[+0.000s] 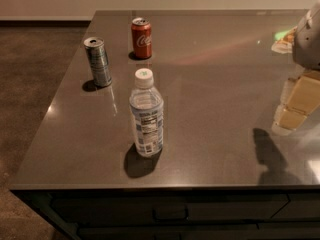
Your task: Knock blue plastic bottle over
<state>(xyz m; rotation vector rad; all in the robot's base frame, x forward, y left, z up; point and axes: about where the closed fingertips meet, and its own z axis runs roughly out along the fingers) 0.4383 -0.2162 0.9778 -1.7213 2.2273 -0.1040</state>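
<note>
The blue plastic bottle (pixel 146 114) stands upright near the front of the dark table (pixel 215 74). It is clear, with a white cap and a blue-and-white label. My gripper (pixel 296 105) is at the right edge of the view, above the table, well to the right of the bottle and apart from it. It holds nothing that I can see. Its shadow falls on the table below it.
A slim silver-blue can (pixel 98 62) stands upright behind and left of the bottle. A red cola can (pixel 141 38) stands farther back. The table's front edge is close to the bottle. Drawers sit below the front edge.
</note>
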